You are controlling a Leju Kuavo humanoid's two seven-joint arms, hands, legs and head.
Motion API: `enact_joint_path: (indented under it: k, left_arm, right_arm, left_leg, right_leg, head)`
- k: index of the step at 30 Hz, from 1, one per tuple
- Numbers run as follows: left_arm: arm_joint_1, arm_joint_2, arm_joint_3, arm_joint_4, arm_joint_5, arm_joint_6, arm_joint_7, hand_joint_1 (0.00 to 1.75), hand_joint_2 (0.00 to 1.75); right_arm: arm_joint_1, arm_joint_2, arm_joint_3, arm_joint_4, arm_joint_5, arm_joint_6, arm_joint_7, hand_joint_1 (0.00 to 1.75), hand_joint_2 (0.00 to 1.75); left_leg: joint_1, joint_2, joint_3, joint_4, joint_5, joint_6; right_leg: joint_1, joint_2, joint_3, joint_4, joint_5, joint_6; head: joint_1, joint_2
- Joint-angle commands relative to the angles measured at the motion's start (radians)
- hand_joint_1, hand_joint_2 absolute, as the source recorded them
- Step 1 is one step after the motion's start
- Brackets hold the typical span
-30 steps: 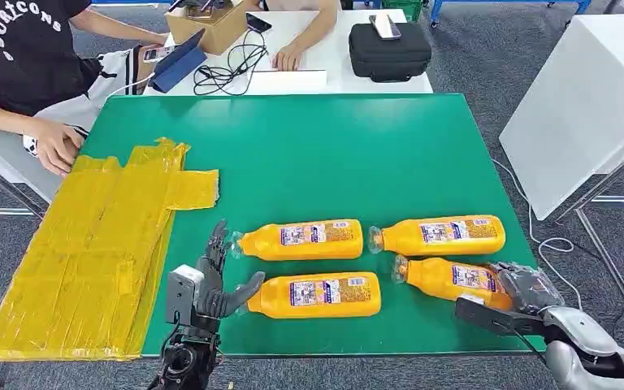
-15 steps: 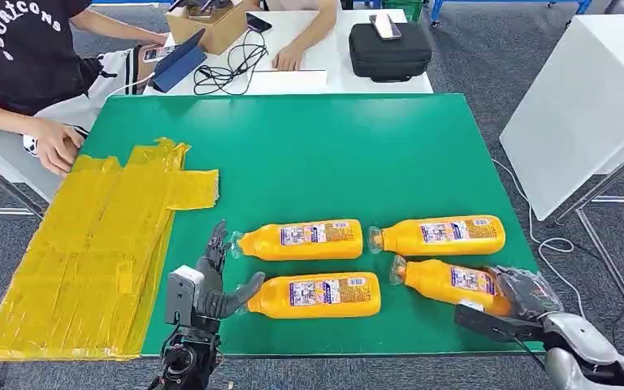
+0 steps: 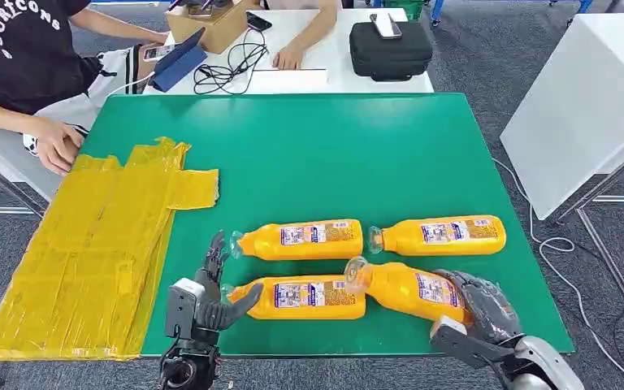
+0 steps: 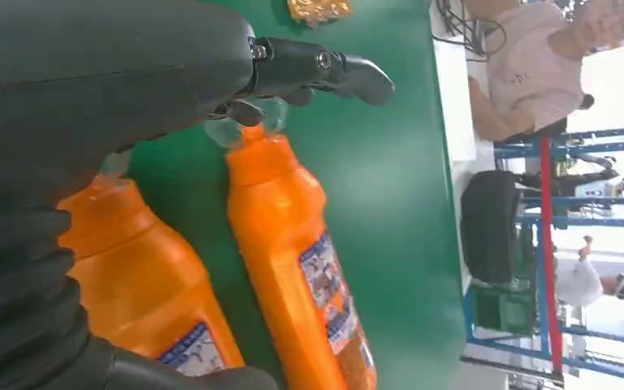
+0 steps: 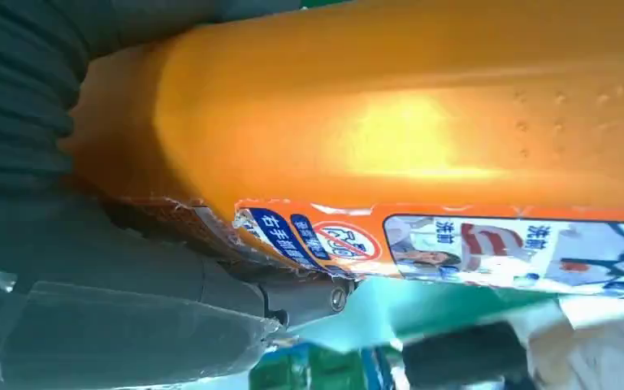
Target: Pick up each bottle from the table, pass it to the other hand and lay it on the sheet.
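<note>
Right hand (image 3: 481,313) has dragged its bottle (image 3: 406,290) left and raised the cap end, fingers clenched round the base; handover phase starting. Left hand (image 3: 211,294) waits above the counter (image 3: 333,154), fingers released, beside the near bottle (image 3: 301,296); sheet (image 3: 89,244) unused

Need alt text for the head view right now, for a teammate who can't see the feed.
The right hand grips an orange bottle by its base, cap end raised over the green table. Three more bottles lie flat, the left hand open by the nearest one. A yellow sheet covers the table's left side.
</note>
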Motion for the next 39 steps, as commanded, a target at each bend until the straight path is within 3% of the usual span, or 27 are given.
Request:
enact_joint_path:
  k: [1,19,29,32,33,35,39]
  left_arm:
    - [0.006,0.015,-0.006,-0.005,-0.004,0.0,0.007,0.0,1.75]
    - [0.006,0.015,-0.006,-0.005,-0.004,0.0,0.007,0.0,1.75]
    - [-0.004,-0.007,0.027,0.018,-0.021,0.01,0.043,0.0,1.75]
    - [-0.008,0.001,0.002,0.018,-0.042,0.011,0.05,0.0,1.75]
    - [-0.103,0.069,-0.105,-0.104,-0.085,-0.066,-0.034,0.0,1.75]
    - [-0.205,0.078,-0.13,-0.25,-0.066,-0.132,0.173,0.0,1.75]
    - [-0.228,0.074,-0.166,-0.259,-0.069,-0.149,0.209,0.0,1.75]
  right_arm:
    - [0.013,0.074,-0.04,-0.05,-0.002,-0.006,0.007,1.75,1.75]
    - [0.013,0.074,-0.04,-0.05,-0.002,-0.006,0.007,1.75,1.75]
    - [-0.005,0.224,-0.118,-0.116,0.009,-0.116,0.084,1.75,1.75]
    - [-0.028,0.28,-0.133,-0.056,-0.136,-0.158,-0.011,1.75,1.75]
    - [-0.144,0.411,-0.147,0.06,-0.417,-0.079,-0.272,1.75,1.75]
    - [-0.284,0.456,-0.036,0.228,-0.42,-0.208,-0.314,1.75,1.75]
    - [-0.288,0.419,0.048,0.192,-0.481,-0.274,-0.303,1.75,1.75]
  left_leg:
    - [0.001,0.001,0.003,0.0,-0.002,-0.001]
    - [0.0,0.001,0.003,0.0,-0.002,-0.002]
    - [0.001,0.004,0.004,0.0,-0.003,-0.002]
    - [0.0,0.002,0.002,0.0,-0.002,-0.002]
    - [0.0,0.002,0.002,-0.001,-0.001,-0.002]
    - [0.002,0.005,0.0,0.001,-0.001,-0.003]
    - [0.005,0.008,-0.004,0.003,0.002,-0.006]
  right_leg:
    - [0.001,0.0,0.004,-0.002,-0.001,0.001]
    - [0.001,0.0,0.004,-0.002,-0.001,0.001]
    - [0.001,0.002,0.004,-0.001,-0.001,0.0]
    - [0.001,0.001,0.002,-0.002,-0.001,0.0]
    - [0.001,0.001,0.002,-0.002,0.0,0.0]
    - [0.002,0.003,-0.001,0.0,0.001,0.0]
    - [0.005,0.007,-0.005,0.001,0.004,-0.001]
  head:
    - [0.0,0.0]
    - [0.0,0.0]
    - [0.0,0.0]
    - [0.0,0.0]
    - [0.0,0.0]
    - [0.0,0.0]
    - [0.0,0.0]
